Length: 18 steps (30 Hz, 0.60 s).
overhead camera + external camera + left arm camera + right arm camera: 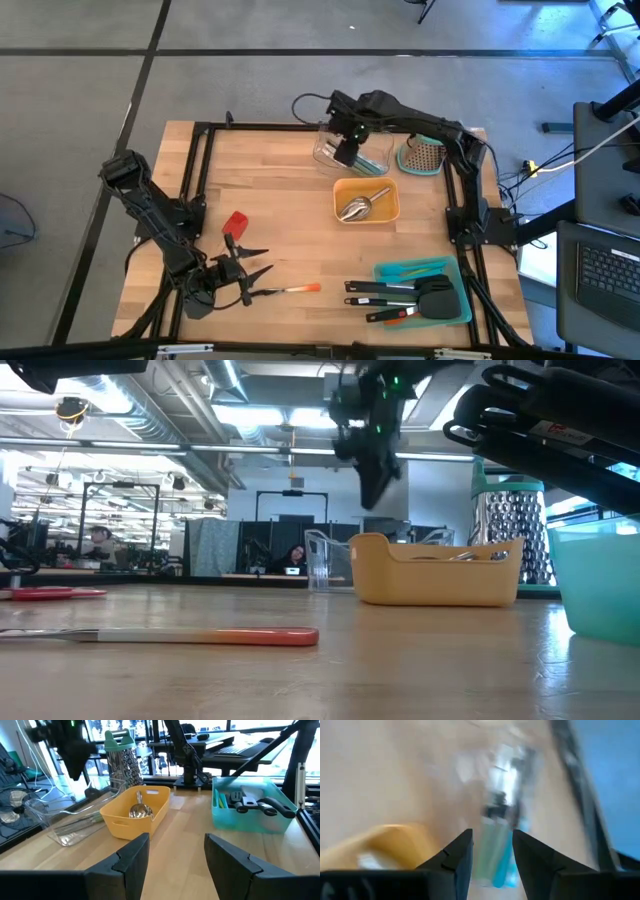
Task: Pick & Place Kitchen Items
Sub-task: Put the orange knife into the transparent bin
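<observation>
- The right gripper (345,152) hangs over the clear tray (340,158) at the far side of the table, fingers spread with nothing pinched between them. Teal and pale green handles (495,855) lie in the tray right below it.
- That reads to me as a drop just made. The sound way to finish it is to lift straight up, fingers kept apart, so they do not catch the tray's wall.
- The left gripper (232,272) waits raised at the near left corner, fingers (131,860) spread and empty. Just beside it lies an orange-tipped tool (290,290), and a red utensil (235,222) sits near.
- I'd say those 2 are next; the orange-tipped one lies flat, so a grip across its thin shaft wants a low, square approach.
- The high view alone gives the whole layout: the steel scoop (355,207) in the orange tray (390,207), black spatulas (415,298) in the teal tray (385,272).
- The low view alone shows how high the right gripper stands above the trays, and it hides the tray contents.
- The left wrist view shows the steel grater (122,762) upright behind the orange tray.
- The right wrist view is blurred, yet it alone looks down between the spread fingers.
</observation>
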Tool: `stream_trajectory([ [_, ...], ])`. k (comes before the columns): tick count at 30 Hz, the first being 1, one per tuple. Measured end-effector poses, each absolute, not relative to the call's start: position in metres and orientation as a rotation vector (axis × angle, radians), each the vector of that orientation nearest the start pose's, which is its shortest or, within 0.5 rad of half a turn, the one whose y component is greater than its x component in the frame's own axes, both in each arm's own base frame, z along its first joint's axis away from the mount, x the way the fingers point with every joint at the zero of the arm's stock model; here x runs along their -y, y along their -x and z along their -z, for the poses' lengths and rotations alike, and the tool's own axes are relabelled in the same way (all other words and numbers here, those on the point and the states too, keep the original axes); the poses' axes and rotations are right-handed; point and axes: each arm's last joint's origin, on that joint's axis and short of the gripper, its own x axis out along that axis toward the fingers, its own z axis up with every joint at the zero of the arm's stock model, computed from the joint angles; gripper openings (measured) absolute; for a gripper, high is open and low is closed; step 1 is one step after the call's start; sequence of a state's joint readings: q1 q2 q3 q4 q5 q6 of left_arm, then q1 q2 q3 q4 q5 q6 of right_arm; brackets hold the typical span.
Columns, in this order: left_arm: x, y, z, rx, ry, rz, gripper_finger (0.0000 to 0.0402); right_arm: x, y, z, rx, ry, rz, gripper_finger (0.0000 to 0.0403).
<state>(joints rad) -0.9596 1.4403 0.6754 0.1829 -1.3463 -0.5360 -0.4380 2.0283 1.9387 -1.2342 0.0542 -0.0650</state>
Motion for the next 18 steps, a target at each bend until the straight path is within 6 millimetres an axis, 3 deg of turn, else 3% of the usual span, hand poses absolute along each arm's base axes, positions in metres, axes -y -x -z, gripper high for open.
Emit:
stream_trajectory([
  [3, 0.202, -0.176, -0.198, -0.131, -0.005, -0.414, 0.0185, 0.152, -0.381, -0.300, -1.262, -0.217, 0.234, 0.0142],
  [7, 0.203, -0.176, -0.198, -0.144, 0.008, -0.387, 0.0185, 0.104, -0.396, -0.303, -1.252, -0.180, 0.005, 0.0140],
  [14, 0.207, -0.178, -0.197, -0.203, 0.081, -0.260, 0.0185, -0.019, -0.413, -0.297, -1.243, 0.025, -0.275, 0.0140],
  [18, 0.213, -0.180, -0.186, -0.263, 0.136, -0.183, 0.0185, -0.085, -0.414, -0.293, -1.157, 0.128, -0.330, 0.0140],
])
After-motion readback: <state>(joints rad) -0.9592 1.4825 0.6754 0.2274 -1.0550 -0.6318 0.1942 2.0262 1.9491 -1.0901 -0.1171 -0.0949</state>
